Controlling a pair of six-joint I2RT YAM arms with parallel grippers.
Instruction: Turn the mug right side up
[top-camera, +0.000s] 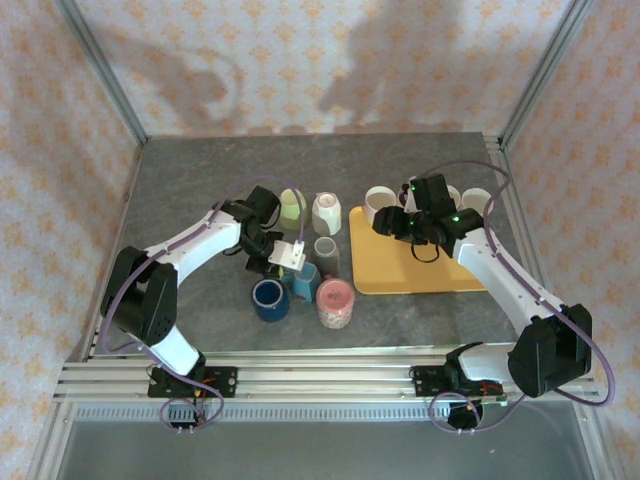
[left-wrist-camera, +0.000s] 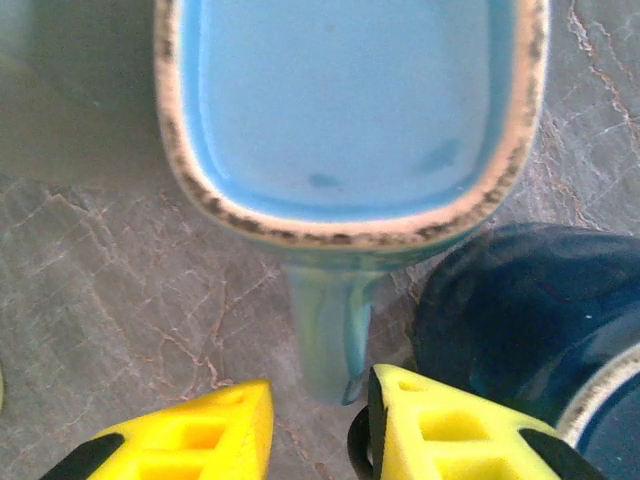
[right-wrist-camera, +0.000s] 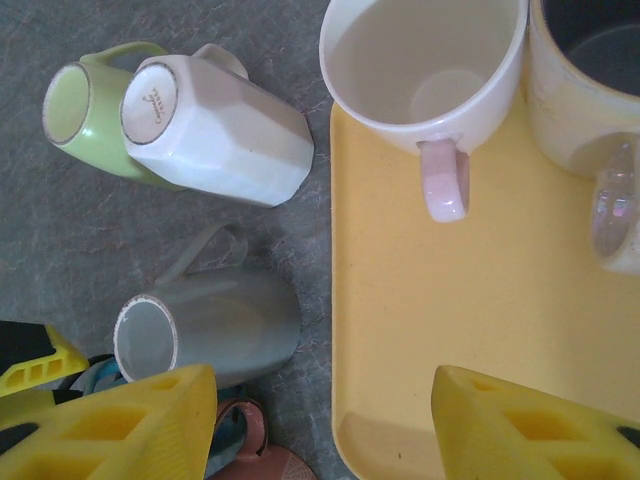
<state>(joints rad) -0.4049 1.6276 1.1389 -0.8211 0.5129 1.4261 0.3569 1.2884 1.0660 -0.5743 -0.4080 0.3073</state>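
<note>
I read the clock from the overhead view, with twelve at the far wall. The light blue mug (top-camera: 303, 283) stands base-up in the middle of a tight cluster on the grey table (top-camera: 190, 200), and from the left wrist its glazed underside and speckled foot ring face me, with the handle pointing back at the left gripper (left-wrist-camera: 320, 385). That pincer is parted: its yellow fingers (left-wrist-camera: 215, 425) sit either side of the handle's tip, gripping nothing. It is crowded. The dark blue mug (left-wrist-camera: 520, 320) sits just beside the handle at eight o'clock, the pink mug (top-camera: 335, 303) is close at four, and the grey mug (right-wrist-camera: 215, 325) stands base-up at one. Beyond it at twelve, the white faceted mug (right-wrist-camera: 215, 125) and the green mug (right-wrist-camera: 85, 110) are also base-up, touching or nearly so. The yellow tray (right-wrist-camera: 480, 300) lies at three o'clock, its edge running just past the grey mug. It carries a cream mug with a pink handle (right-wrist-camera: 425, 60) and a second cream mug (right-wrist-camera: 585, 90) along its far side. The right gripper (right-wrist-camera: 322, 372) hangs spread wide over the tray's left edge, holding nothing. My left arm reaches in across nine to eleven o'clock, where bare table runs to the metal post and papered wall. The tray's near half is also bare. At six, only a narrow strip of table separates the cluster from the aluminium rails.
</note>
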